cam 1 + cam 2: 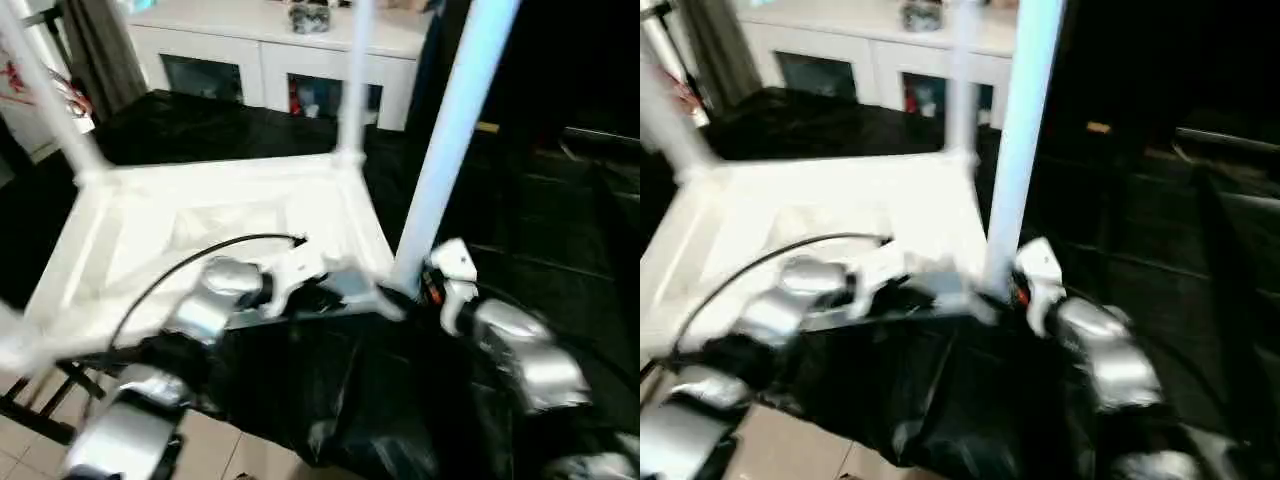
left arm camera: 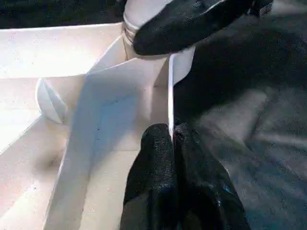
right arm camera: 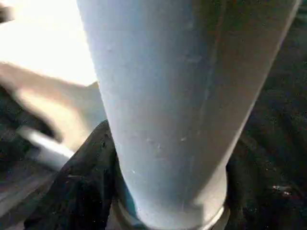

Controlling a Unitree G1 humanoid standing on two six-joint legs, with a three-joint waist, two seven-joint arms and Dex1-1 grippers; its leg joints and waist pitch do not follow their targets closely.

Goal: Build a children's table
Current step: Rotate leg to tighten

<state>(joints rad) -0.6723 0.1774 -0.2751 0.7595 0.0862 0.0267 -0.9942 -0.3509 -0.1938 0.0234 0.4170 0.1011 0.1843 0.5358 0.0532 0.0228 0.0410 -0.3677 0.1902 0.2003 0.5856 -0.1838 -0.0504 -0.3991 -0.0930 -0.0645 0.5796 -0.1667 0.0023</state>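
Observation:
The children's table lies upside down, its ribbed underside (image 1: 200,215) facing up on black sheeting. Three white legs rise from corner sockets: far left (image 1: 45,90), far right (image 1: 355,80) and near right (image 1: 455,130). My left gripper (image 2: 171,139) is shut on the thin white rim of the top (image 2: 170,91), close to the near-right corner (image 1: 345,290). My right gripper (image 1: 415,285) is closed around the base of the near-right leg (image 3: 168,96). One black finger (image 3: 86,182) presses its side, and that finger (image 2: 192,19) also shows in the left wrist view.
A white cabinet (image 1: 270,50) with glass doors stands behind the work. Black sheeting (image 1: 540,250) covers the surface and hangs over its near edge. Tiled floor (image 1: 30,440) and a dark frame (image 1: 30,400) show at the lower left.

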